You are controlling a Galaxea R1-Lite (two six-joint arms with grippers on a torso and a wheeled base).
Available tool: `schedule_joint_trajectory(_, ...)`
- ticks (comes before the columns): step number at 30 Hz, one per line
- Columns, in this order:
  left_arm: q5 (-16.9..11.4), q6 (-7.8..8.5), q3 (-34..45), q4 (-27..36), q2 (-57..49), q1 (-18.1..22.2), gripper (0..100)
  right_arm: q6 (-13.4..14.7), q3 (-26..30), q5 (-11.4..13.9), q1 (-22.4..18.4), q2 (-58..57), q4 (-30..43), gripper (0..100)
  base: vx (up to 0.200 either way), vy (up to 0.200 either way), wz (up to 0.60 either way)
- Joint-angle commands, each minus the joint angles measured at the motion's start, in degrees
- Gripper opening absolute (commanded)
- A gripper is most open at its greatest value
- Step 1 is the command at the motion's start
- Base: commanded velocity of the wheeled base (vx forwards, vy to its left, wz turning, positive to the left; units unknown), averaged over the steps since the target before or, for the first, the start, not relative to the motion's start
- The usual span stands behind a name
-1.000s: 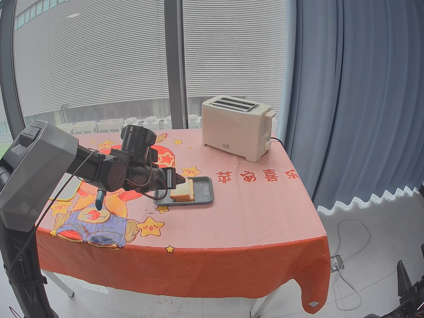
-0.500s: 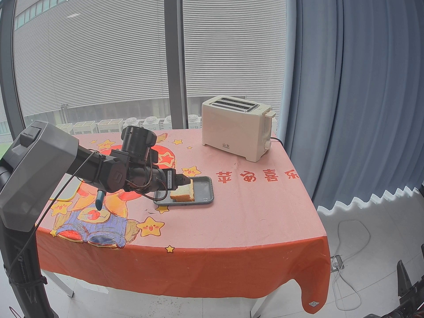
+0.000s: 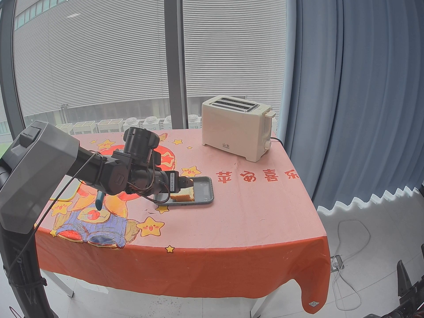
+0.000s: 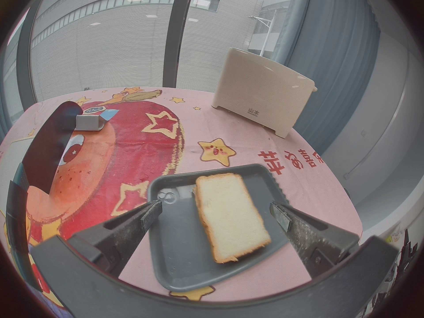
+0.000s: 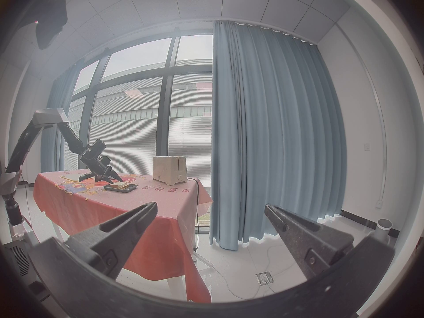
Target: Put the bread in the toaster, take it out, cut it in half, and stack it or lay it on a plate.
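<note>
Orange-pink cloth (image 3: 247, 226) printed with stars and a cartoon figure covers the table, and near its middle lies a shallow grey tray (image 4: 176, 252) with one slice of white bread (image 4: 229, 217) flat in it, crust all round and pale face up. The slice sits near the middle of the tray, leaving a bare strip of grey on either side. The left gripper (image 4: 216, 209) hangs low over the tray with its claw spread wide: one finger stands on each side of the slice, both clear of the crust, and it has hold of nothing. Whether the fingertips (image 4: 152, 210) touch the tray floor cannot be told. In the head view the left arm stretches across the table from the robot's left side, ending over the bread. The cream two-slot toaster (image 3: 236, 126) stands upright at the far edge of the table by the window, well apart from the tray. A small blue-ended thing (image 3: 100, 199) lies on the cloth, partly behind the left arm; what it is cannot be told. The right gripper (image 5: 211, 209) is well away from the table, low beside it, its claw also wide apart and empty. A blue-grey curtain (image 3: 353, 89) hangs to the right of the table.
</note>
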Motion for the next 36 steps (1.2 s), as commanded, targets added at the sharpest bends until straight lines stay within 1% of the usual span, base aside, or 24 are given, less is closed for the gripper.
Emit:
schedule_joint_trajectory(1,-0.1,0.01,1.5,-0.4,-2.7,-0.6,100,0.0,1.0,0.0,0.0,-0.8,0.0,100,0.0,0.0,0.0)
schedule_joint_trajectory(18,0.0,0.18,3.0,-1.2,-3.8,-1.1,100,0.0,1.0,0.0,0.0,-0.8,0.0,100,0.0,0.0,0.0)
schedule_joint_trajectory(26,0.2,0.36,3.6,-3.4,-4.0,-1.1,100,0.0,1.0,0.0,0.0,-0.8,0.0,100,0.0,0.0,0.0)
schedule_joint_trajectory(36,0.2,0.36,5.1,-3.4,-7.0,-0.9,100,0.0,1.0,0.0,0.0,-0.8,0.0,100,0.0,0.0,0.0)
